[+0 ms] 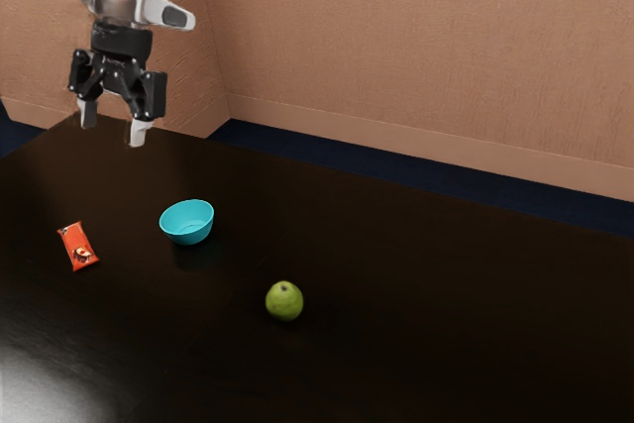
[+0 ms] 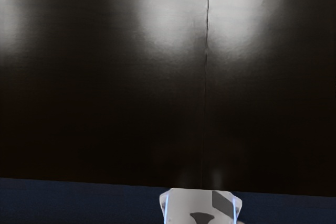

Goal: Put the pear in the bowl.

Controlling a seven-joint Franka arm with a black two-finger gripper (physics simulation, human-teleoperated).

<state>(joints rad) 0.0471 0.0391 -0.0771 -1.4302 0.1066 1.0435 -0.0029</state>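
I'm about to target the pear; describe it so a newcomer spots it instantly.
On the dark table, look past the blue bowl toward the exterior view's right. The pear is round and green, unlike the flat red packet.

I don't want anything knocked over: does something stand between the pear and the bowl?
Nothing visible stands between the pear and the bowl. The red packet lies on the bowl's other side, toward the exterior view's left, off that path.
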